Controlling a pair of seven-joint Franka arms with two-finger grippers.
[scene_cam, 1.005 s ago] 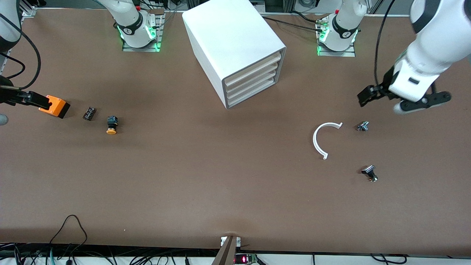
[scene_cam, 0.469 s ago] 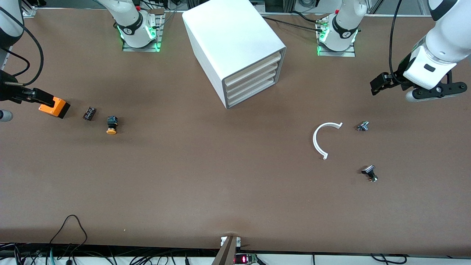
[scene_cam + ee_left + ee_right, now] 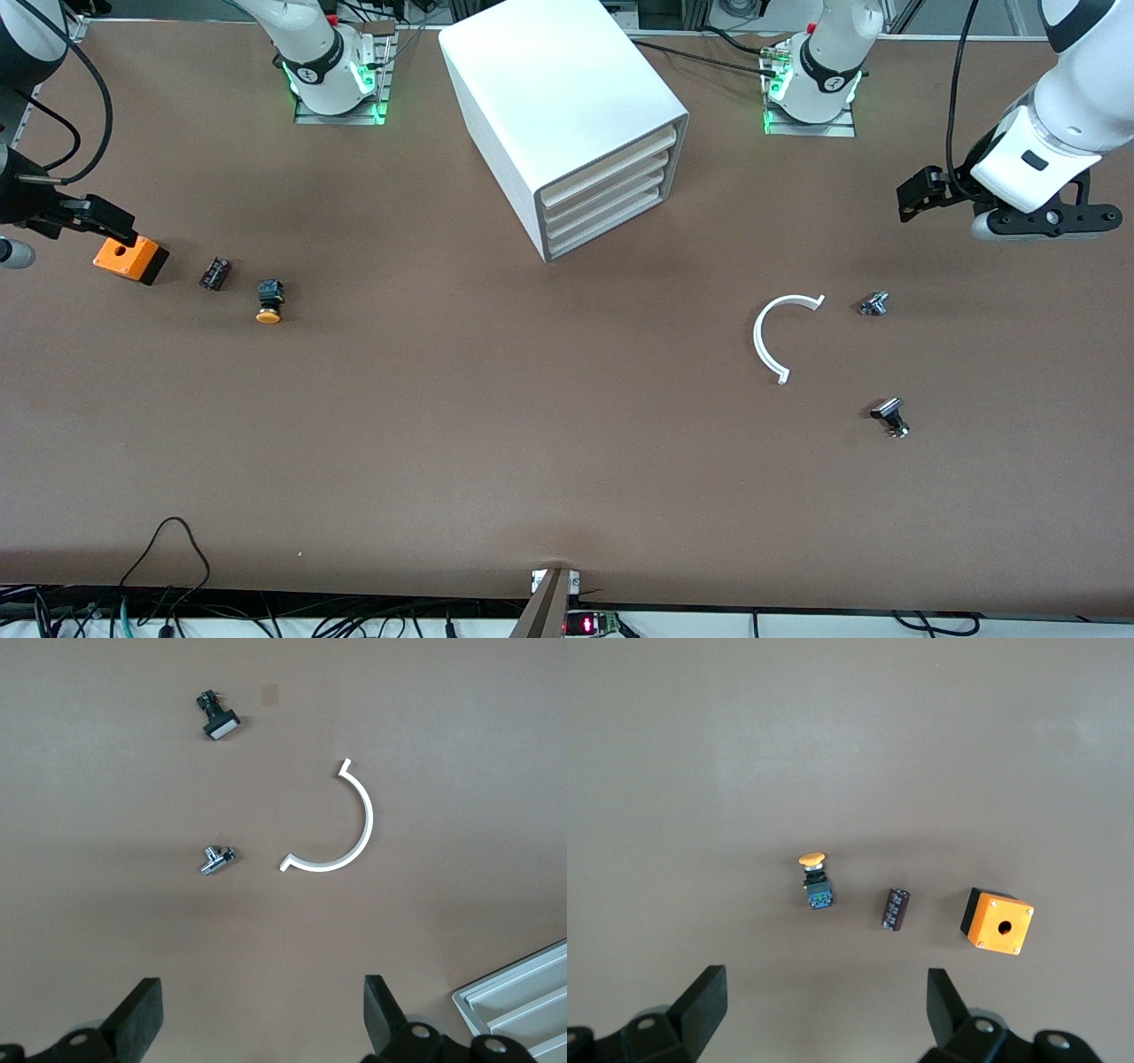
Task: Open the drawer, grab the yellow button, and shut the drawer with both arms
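both arms hover with fingers wide, the left gripper [image 3: 917, 193] over the surface [image 3: 567, 443] at its own end and the right gripper [image 3: 75, 217] over the orange box [image 3: 129, 258]; with the drawer [image 3: 613, 163] shut and the button [image 3: 268, 301] lying out on the surface, one arm should square up to the top tray's front edge and pull straight.

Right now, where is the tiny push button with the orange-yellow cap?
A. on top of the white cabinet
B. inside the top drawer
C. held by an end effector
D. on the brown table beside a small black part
D: the tiny push button with the orange-yellow cap lies on the brown table beside the small black part.
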